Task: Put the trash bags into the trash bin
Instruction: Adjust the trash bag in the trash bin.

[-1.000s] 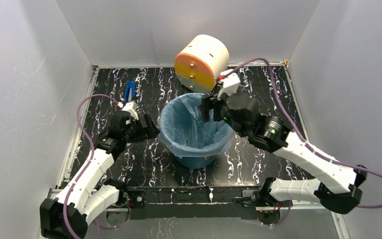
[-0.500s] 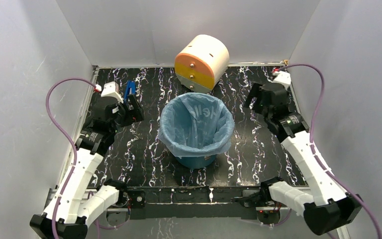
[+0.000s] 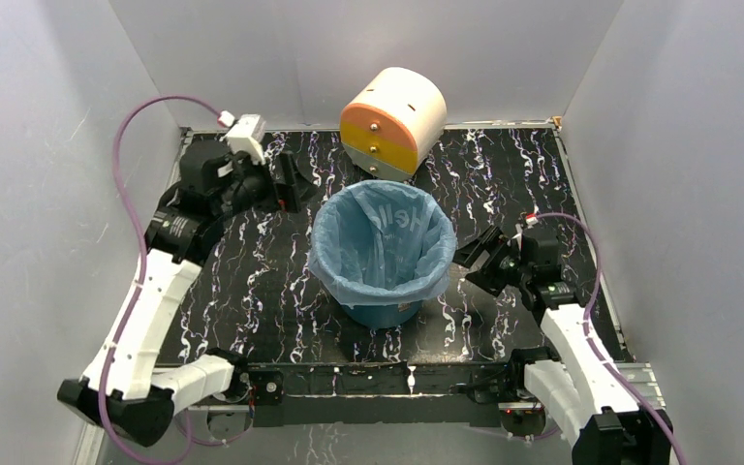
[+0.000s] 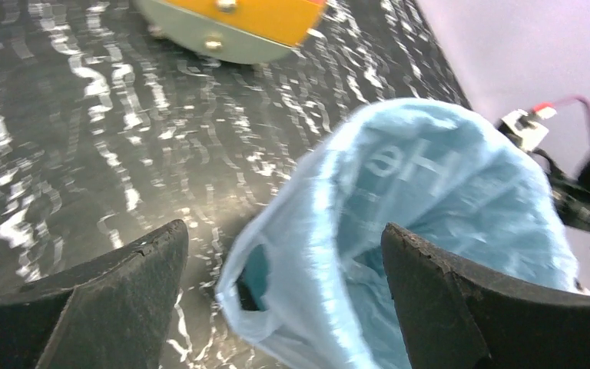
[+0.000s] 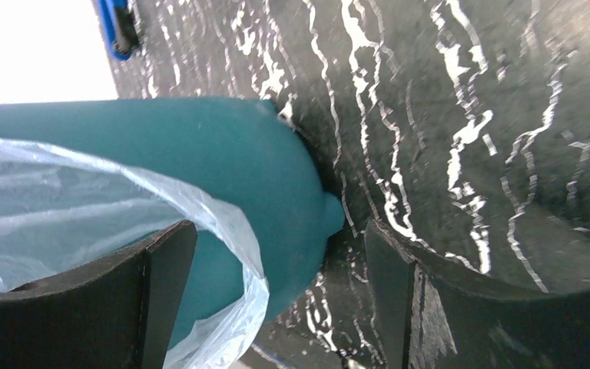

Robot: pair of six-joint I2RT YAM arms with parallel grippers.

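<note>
In the middle of the dark table (image 3: 252, 291): a green bin (image 3: 383, 312), upright, with the blue bag (image 3: 378, 242) inside and folded out over the rim all round. Close behind the bin, a cream and orange drum (image 3: 392, 121). Over by the back left edge: left end effector (image 3: 289, 182), fingers spread wide, holding nothing, with only a narrow gap in view between it and the bin. Low down, just beside the bin's right side: right end effector (image 3: 472, 263), also spread wide, holding nothing. White walls (image 3: 58, 145) along the left, back and right edges.
</note>
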